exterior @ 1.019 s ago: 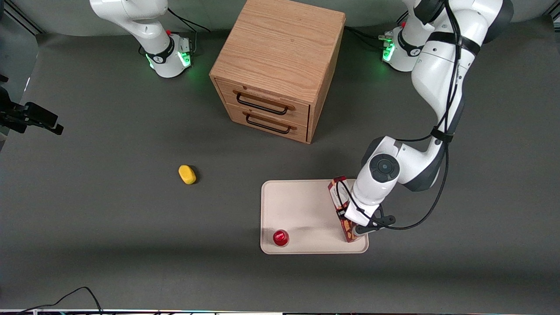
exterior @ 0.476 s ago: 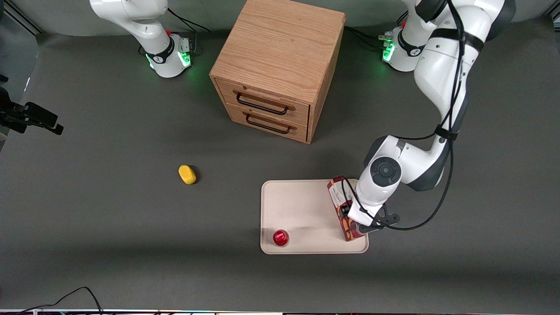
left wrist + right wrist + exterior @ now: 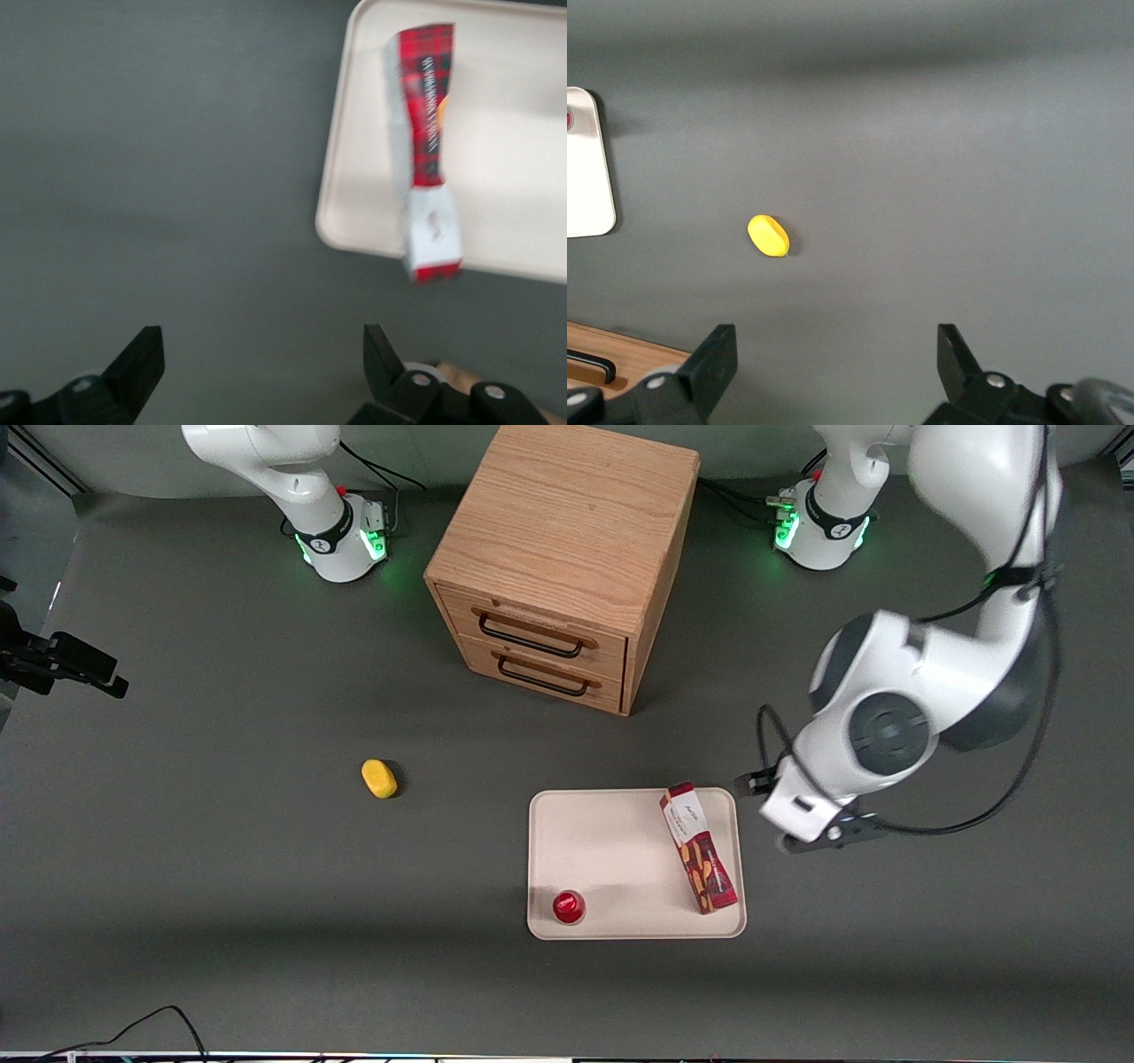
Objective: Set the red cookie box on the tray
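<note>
Since half a second ago, the gripper (image 3: 811, 828) is no longer clamped on the red cookie box (image 3: 698, 859): it is now sitting higher and off to the working arm's side of the tray (image 3: 620, 850), over bare dark tabletop (image 3: 266, 868), while the box is lying where it was. The left arm is arching up from its base near the tabletop's edge farthest from the front camera, folding at a raised elbow and pointing its wrist downward. In the left wrist view the two black fingers (image 3: 142, 359) are standing wide apart with only grey tabletop (image 3: 159, 159) between them.

The red cookie box (image 3: 425, 159) is showing as a long, narrow dark-red carton with tan cookie pictures along its length and a white label panel at the end farther from the front camera. It is lying on the tray (image 3: 341, 168) with its white-label end sticking out slightly over the far rim, slightly askew, close along the tray's rim on the working arm's side, its printed end reaching near the tray's corner closest to the front camera. The box is lying near the spread jaws but well clear of them, touching neither finger.

A small round red cup (image 3: 568, 906) is standing on the same tray near its other camera-side corner.
</note>
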Available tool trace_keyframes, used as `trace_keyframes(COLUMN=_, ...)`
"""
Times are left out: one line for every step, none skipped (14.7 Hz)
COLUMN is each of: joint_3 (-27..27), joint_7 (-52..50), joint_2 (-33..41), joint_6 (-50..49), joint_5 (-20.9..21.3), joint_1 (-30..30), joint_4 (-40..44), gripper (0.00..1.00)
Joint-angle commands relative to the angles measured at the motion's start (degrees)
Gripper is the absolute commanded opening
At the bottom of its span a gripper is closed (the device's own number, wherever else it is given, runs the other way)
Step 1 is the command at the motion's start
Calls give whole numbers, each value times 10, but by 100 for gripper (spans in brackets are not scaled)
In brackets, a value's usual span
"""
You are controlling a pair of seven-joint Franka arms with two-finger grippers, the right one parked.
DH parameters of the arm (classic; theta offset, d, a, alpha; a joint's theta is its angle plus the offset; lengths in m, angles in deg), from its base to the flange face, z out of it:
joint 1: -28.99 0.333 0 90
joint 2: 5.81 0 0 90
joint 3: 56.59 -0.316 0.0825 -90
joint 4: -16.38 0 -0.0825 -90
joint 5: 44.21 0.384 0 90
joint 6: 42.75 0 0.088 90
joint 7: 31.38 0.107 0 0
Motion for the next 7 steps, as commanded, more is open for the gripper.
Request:
trace_keyframes(joint_3=-30, joint_7=74, joint_2=80, joint_6=-35, joint_5=-30, joint_1=14, joint_4=-55, gripper=100)
trace_keyframes(joint_3=-51, joint_7=96, joint_2=110, joint_6=-37, joint_5=-45, joint_1=14, joint_4=-79, gripper=100)
trace_keyframes(joint_3=-76, joint_7=121, joint_2=141, joint_6=-33, joint_5=-55, joint_1=14, joint_4=-107, gripper=100)
trace_keyframes(joint_3=-99, joint_7=157, joint_2=169, joint_6=-29, joint_5=-58, joint_1=13, joint_4=-132, gripper=100)
trace_keyframes(joint_3=-119, joint_7=185, joint_2=196, joint_6=-26, joint_5=-59, joint_1=13, joint_4=-159, gripper=100)
trace_keyframes(joint_3=-137, joint_7=202, joint_2=225, joint_6=-18, joint_5=-58, joint_1=13, joint_4=-184, gripper=100)
trace_keyframes(joint_3=-161, joint_7=219, joint_2=251, joint_6=-11, joint_5=-56, joint_1=11, joint_4=-211, gripper=100)
